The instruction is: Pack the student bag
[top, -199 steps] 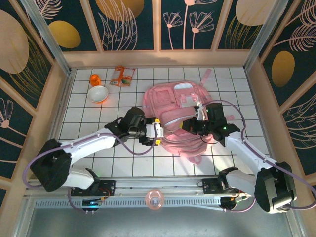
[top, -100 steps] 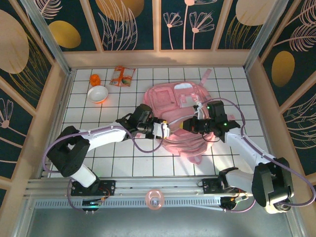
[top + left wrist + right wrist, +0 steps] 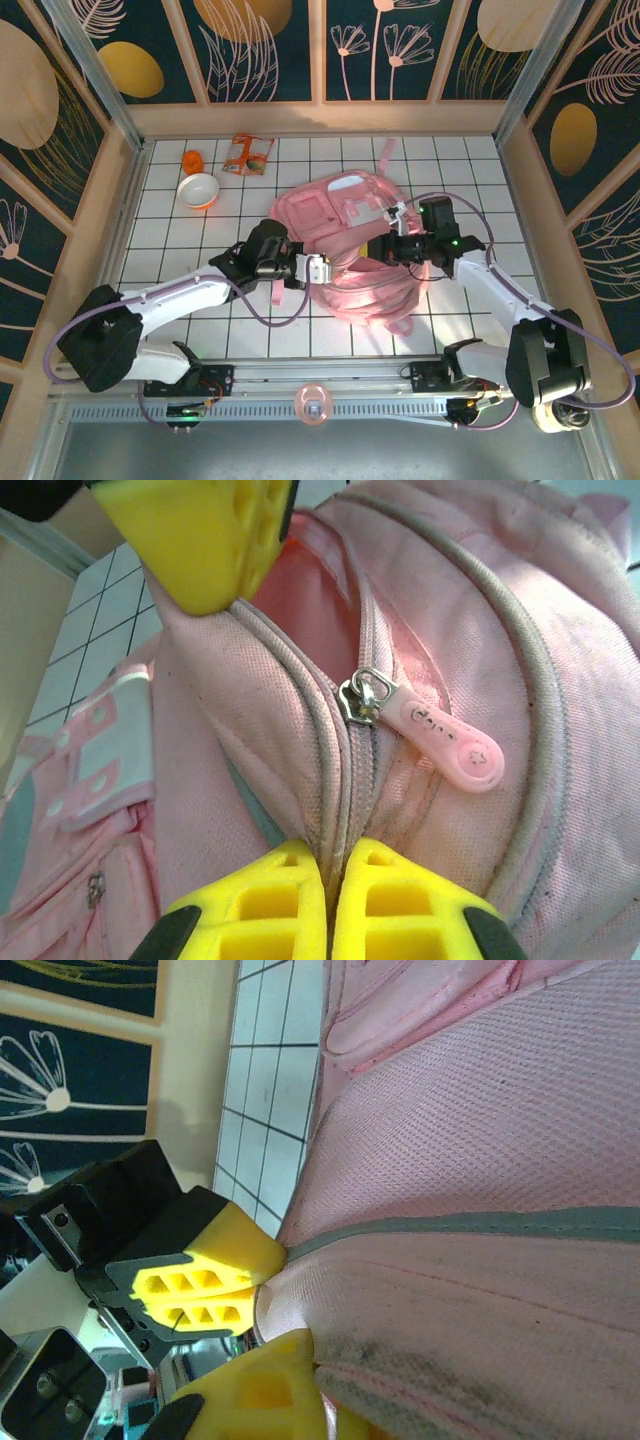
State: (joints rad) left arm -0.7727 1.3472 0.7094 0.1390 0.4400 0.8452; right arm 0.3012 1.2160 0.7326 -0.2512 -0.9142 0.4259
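White tiled worktop (image 3: 170, 230): left claw (image 3: 335, 858) just clamped student bag (image 3: 345, 215) zip seam, bag dragged left. Right claw (image 3: 392, 246) grip unclear. Opening likely next.

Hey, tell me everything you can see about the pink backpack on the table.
The bag is soft pink woven fabric with grey piping, white-trimmed front pockets and a pink rubbery zip pull bearing a star. It lies crumpled in the middle of the white tiled table, with some grime on the cloth. The left gripper is shut on the seam below the zip slider, and the right gripper is against its fabric.
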